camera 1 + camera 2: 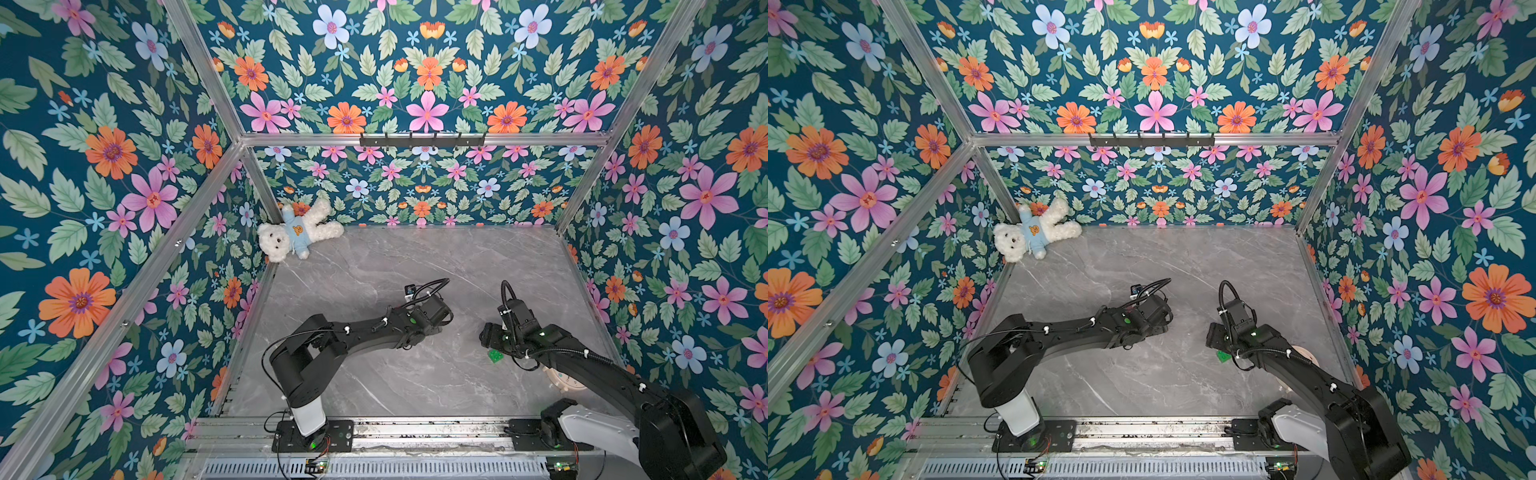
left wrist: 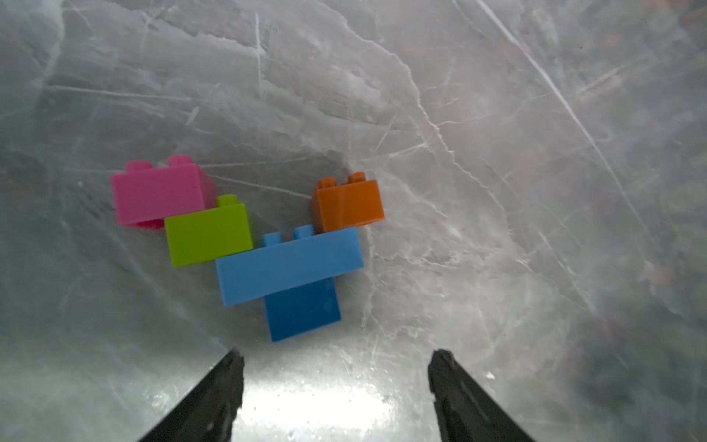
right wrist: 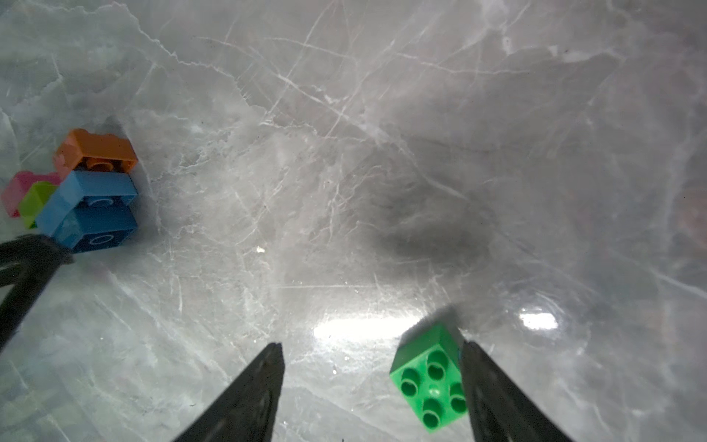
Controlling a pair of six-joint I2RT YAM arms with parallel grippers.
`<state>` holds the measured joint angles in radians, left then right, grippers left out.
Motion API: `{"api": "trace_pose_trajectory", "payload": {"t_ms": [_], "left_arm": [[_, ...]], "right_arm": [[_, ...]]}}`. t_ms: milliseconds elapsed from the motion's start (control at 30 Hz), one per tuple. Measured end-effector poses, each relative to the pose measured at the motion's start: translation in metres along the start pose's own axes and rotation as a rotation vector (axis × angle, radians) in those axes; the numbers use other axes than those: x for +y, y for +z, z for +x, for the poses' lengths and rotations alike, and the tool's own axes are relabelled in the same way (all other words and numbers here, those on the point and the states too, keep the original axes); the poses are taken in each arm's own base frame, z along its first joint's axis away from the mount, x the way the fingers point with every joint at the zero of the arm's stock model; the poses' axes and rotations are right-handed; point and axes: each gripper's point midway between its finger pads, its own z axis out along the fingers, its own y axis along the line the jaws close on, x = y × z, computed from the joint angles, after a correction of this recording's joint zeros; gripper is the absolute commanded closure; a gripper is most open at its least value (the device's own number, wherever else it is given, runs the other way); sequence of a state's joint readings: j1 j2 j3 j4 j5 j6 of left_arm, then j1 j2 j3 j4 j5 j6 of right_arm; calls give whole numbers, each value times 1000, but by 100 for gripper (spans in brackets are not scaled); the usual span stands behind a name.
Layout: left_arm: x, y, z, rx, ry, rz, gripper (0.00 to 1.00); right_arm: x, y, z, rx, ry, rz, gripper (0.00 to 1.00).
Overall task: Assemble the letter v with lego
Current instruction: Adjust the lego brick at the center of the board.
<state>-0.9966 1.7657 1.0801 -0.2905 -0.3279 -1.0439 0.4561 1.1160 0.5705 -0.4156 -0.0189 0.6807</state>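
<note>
High twin top views over the whole scene — low wrist cameras, left toward the brick cluster (image 2: 287, 264), right toward the loose green brick.

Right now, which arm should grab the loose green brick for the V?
Right. The green brick lies between the open jaws of the right tool, close to one finger. The left tool, also open, faces the joined bricks instead.

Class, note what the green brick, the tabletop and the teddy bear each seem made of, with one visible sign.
The green brick: likely hard moulded plastic, smooth and glossy; crisp edges, round studs. The tabletop: grey marble or marble-look laminate, polished; white veins and bright reflections. The teddy bear: soft white plush, matt and fuzzy, in a blue fabric top.
</note>
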Motion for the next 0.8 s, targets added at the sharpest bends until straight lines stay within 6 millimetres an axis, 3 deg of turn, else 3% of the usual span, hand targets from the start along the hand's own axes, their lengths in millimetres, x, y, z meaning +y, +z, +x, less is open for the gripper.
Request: {"api": "trace_pose_trajectory", "payload": {"t_ms": [133,333,633,733,800], "left_arm": [[6,7,4,-1,-2,-36,28],[29,19,5,6,-15,-91,45],[47,27,-3,8,25,-133,48],[62,23,-6,8,10,-145,47],[71,20,-9,6,5,-155,40]], "right_arm": [[-1,0,1,-9,-6,-15,24],[-2,1,1,-9,-11,-20,24],[-2,3,2,-9,-18,-20,24],[-1,3,2,-8,-20,-25,24],[-1,3,2,-5,-21,-26,24]]}}
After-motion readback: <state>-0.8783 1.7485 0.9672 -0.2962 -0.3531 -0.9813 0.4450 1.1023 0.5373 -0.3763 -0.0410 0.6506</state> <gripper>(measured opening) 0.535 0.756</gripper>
